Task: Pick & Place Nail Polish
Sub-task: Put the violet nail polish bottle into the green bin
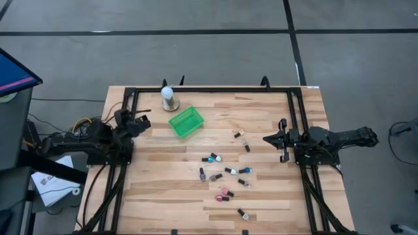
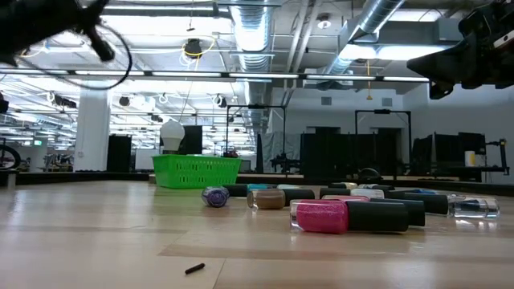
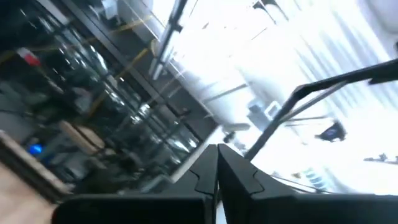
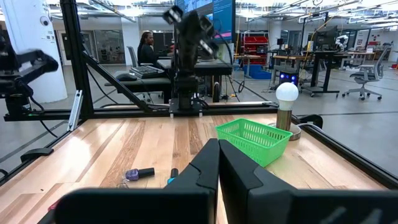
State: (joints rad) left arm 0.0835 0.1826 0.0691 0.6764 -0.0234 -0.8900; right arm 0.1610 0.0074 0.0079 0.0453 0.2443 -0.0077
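Several tiny nail polish bottles lie on their sides in the middle and right of the wooden table; they also show in the low view, a pink one nearest. My left gripper is shut and empty above the table's left edge, tipped upward. My right gripper is shut and empty above the table's right part, level, pointing toward the left edge. In the right wrist view a purple-bodied bottle lies ahead of the shut fingers.
A green mesh basket stands at the far left of the middle, with a white ball on a round base just beyond it. A black frame runs round the table's far and side edges. A person sits in the room behind.
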